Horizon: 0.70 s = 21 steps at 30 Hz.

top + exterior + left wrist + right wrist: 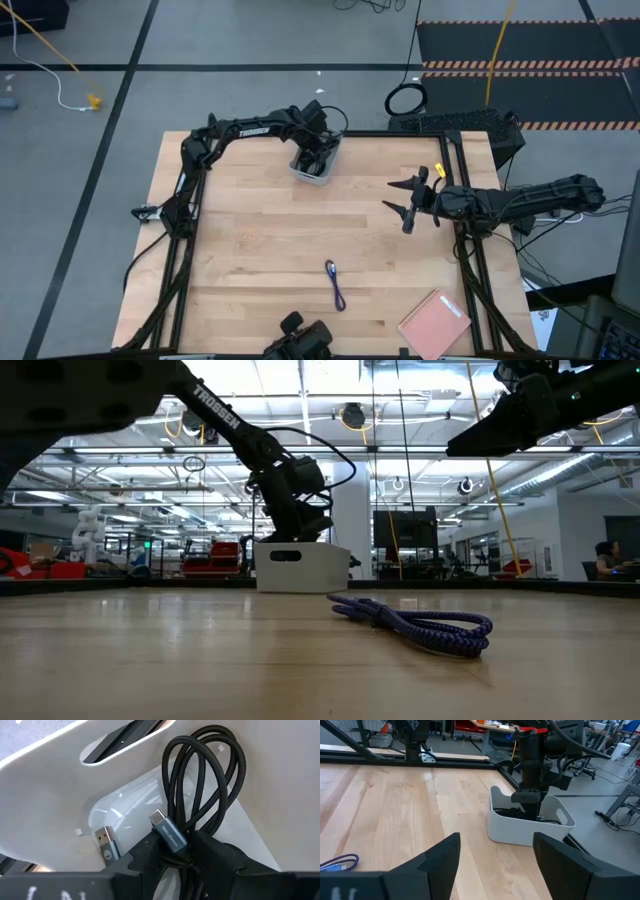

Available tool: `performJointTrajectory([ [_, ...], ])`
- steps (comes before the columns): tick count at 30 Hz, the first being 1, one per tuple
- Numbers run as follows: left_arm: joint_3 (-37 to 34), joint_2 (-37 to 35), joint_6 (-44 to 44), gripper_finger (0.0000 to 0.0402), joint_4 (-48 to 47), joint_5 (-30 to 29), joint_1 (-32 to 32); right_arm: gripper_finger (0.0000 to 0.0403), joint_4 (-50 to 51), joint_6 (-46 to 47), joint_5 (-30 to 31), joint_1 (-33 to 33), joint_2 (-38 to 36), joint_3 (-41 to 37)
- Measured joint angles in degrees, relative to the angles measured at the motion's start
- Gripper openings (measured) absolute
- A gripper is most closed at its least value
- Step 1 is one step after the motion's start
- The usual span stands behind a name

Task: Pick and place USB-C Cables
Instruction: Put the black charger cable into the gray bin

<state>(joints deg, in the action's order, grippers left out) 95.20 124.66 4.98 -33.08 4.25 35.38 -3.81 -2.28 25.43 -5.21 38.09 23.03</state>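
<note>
Nearest the low camera, a blue-purple USB-C cable (420, 625) lies folded on the wooden desk (250, 230), well apart from both arms. At the desk's far edge stands a white bin (316, 164) with handle cut-outs. Inside it the left gripper (182, 852) is clamped on a coiled black USB-C cable (205, 785), whose grey plug ends (167, 831) show against the bin's white floor. High over the desk's right side hangs the right gripper (398, 196), fingers (440, 857) spread wide and empty. Close by the near right corner lies a pink notebook (435, 322).
</note>
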Motion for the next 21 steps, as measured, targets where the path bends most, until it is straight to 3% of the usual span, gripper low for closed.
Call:
performJointTrajectory([
  [21,0.0,-2.8,-0.6,0.0186,-1.3,0.0,-1.5,0.0242,0.3,0.1,0.0,0.0,0.0,0.0],
])
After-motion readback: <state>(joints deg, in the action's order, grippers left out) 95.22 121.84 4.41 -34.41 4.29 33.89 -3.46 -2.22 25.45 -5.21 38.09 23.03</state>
